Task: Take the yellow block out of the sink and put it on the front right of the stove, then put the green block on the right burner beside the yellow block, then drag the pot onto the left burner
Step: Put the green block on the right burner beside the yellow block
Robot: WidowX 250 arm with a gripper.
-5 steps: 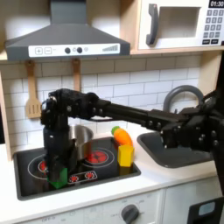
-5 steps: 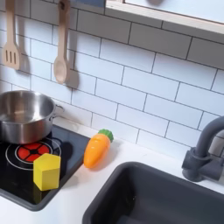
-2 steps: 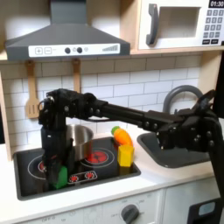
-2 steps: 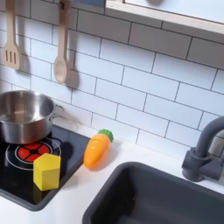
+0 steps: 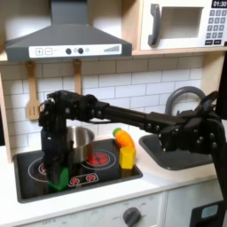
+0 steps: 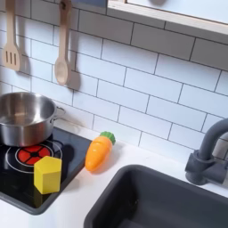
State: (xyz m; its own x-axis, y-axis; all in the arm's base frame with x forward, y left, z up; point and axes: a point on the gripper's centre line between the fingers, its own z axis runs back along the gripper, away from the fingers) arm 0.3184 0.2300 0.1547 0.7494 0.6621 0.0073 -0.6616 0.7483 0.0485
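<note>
Green block sits at the stove's front edge with the gripper down on it, jaws seemingly clamped on it; yellow block stands at the front right corner, pot at the back.

The white toy microwave has a dark number pad with tiny marks, too blurry to read.
</note>
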